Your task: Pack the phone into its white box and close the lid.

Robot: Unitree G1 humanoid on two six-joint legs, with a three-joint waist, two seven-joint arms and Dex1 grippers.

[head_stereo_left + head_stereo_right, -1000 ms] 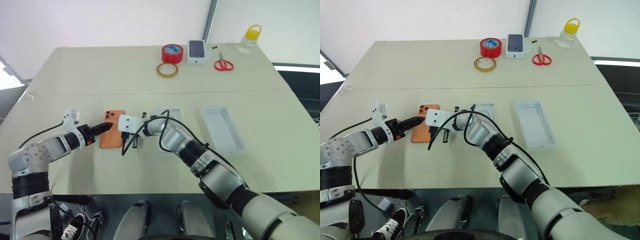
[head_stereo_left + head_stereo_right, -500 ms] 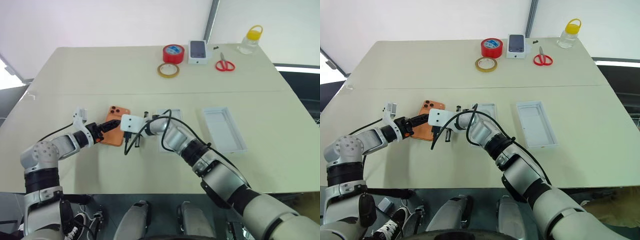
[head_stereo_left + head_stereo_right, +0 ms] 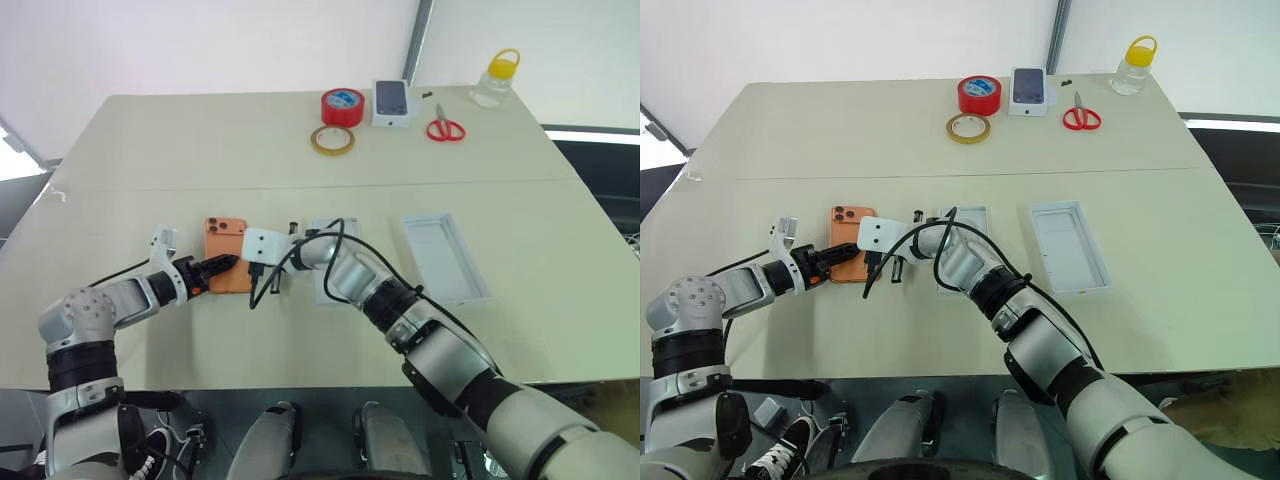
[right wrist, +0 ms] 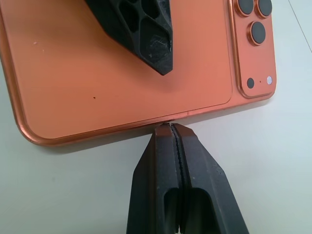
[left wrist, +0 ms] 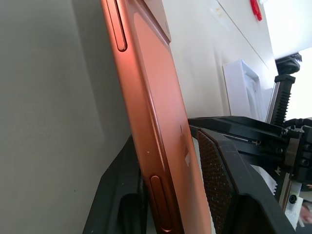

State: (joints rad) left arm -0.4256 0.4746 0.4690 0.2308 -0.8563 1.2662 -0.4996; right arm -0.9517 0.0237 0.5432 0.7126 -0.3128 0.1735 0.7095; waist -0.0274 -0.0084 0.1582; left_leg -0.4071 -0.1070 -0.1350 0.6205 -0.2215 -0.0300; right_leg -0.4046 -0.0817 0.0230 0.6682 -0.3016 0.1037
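The orange phone [image 3: 228,262] lies back-up on the table, its lens cluster [image 4: 254,24] at the far end. My left gripper [image 3: 224,266] is closing on the phone's long left side, with one finger [image 4: 146,34] across its back and the other under its edge. My right gripper [image 4: 170,127] is shut, and its tips touch the phone's long right side. The white box [image 3: 445,255] lies open-side up to the right. A second white tray [image 3: 975,216] sits between it and the phone, partly under my right arm.
At the table's far side are a red tape roll [image 3: 343,106], a tan tape ring [image 3: 331,140], a small carton printed with a phone [image 3: 394,102], red scissors [image 3: 446,129] and a yellow-capped bottle [image 3: 495,78]. A black cable loops over my right wrist.
My left gripper is closing from wide open onto the phone's long left side. The phone, skewed half a second ago, now lies square to the table edge. The right gripper has stayed put.
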